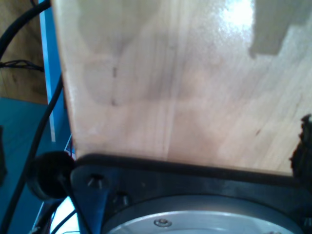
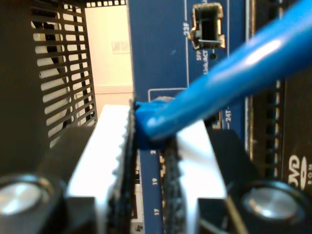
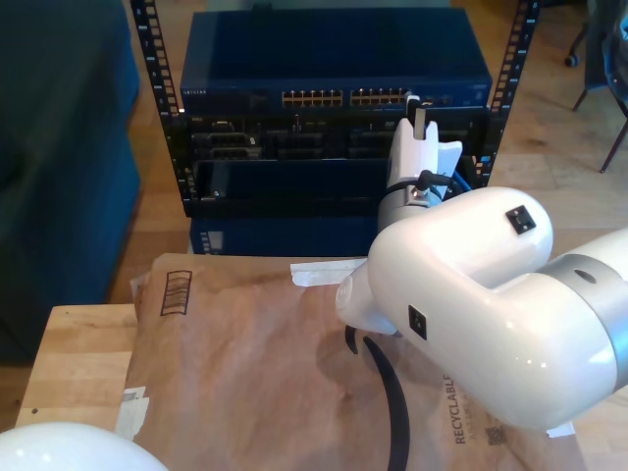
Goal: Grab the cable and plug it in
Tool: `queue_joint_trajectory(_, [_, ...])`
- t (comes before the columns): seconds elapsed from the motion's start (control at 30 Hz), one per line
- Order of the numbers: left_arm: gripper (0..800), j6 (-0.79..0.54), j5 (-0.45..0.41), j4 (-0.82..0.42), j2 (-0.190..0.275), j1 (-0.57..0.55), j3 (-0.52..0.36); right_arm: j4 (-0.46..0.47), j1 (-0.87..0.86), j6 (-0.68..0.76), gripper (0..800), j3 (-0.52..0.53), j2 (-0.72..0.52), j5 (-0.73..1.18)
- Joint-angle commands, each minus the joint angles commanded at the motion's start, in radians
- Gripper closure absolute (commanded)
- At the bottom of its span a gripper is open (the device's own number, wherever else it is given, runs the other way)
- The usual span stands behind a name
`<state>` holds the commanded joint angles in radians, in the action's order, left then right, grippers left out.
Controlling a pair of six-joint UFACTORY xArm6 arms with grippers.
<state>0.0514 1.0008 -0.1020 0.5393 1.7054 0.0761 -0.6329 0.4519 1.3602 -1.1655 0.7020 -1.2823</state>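
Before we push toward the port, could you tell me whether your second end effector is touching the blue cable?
Touching. In the second wrist view, my second end effector has its fingers clamped on the cable, with the blue end pinched between them.

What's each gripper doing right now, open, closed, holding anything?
My first gripper: open, holding nothing; its wrist view looks at a wooden surface.
My second gripper: closed on the blue cable, right at the switch's front panel.

My second gripper (image 2: 148, 165) is showing white finger blocks with black toothed pads (image 2: 170, 195) on a black base, one round silver screw (image 2: 265, 202) at each side. My arm (image 3: 471, 294) is wearing glossy white rounded shells with small dark square marks, and a thick black curve (image 3: 388, 402) is printed on the brown paper at 6 o'clock of its elbow.
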Motion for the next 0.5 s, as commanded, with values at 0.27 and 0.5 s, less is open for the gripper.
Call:
queue_joint_trajectory(0.27, [0, 0.000, 0.000, 0.000, 0.000, 0.000, 0.000, 0.003, -0.002, 0.002, 800, -0.002, 0.000, 0.006])
queue_joint_trajectory(0.5, [0, 0.000, 0.000, 0.000, 0.000, 0.000, 0.000, 0.005, -0.003, 0.003, 800, -0.005, 0.000, 0.008])
